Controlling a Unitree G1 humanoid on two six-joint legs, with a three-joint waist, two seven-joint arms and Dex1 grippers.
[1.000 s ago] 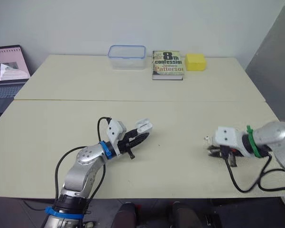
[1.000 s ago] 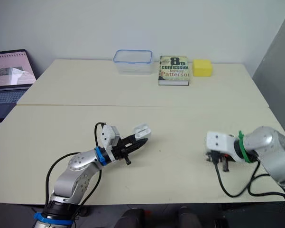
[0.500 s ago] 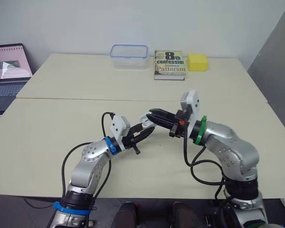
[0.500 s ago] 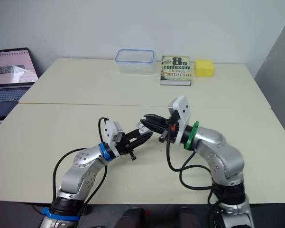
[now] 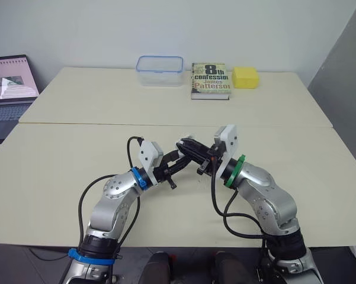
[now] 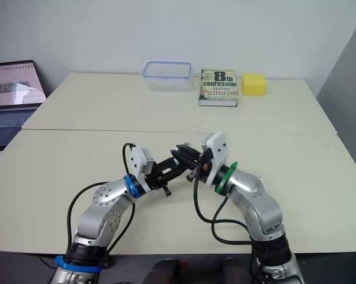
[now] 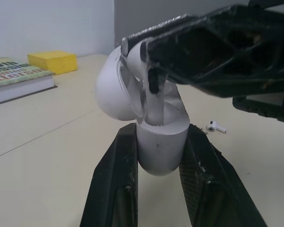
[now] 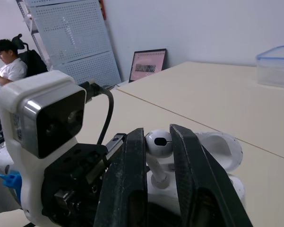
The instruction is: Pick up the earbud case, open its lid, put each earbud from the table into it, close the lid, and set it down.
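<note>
Two tables pushed together. Two grippers: my left gripper (image 7: 159, 137) clamps the one earbud case (image 7: 160, 153), held above the near table's middle, lid (image 7: 111, 87) swung open; my right gripper (image 8: 157, 135) pinches an earbud (image 8: 159, 142), stem entering the case. Two earbuds counted: this one and a second earbud (image 7: 216, 126) lying on the near table. I judge pick-up and opening done; second earbud, closing and set-down remain.

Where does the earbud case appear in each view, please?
Left eye view: the earbud case is at centre, where both grippers meet.
Right eye view: earbud case at the same meeting point.
Left wrist view: earbud case, lid open, in the left gripper.
Right wrist view: earbud case behind the earbud in the right gripper.
Landmark: the book.
</note>
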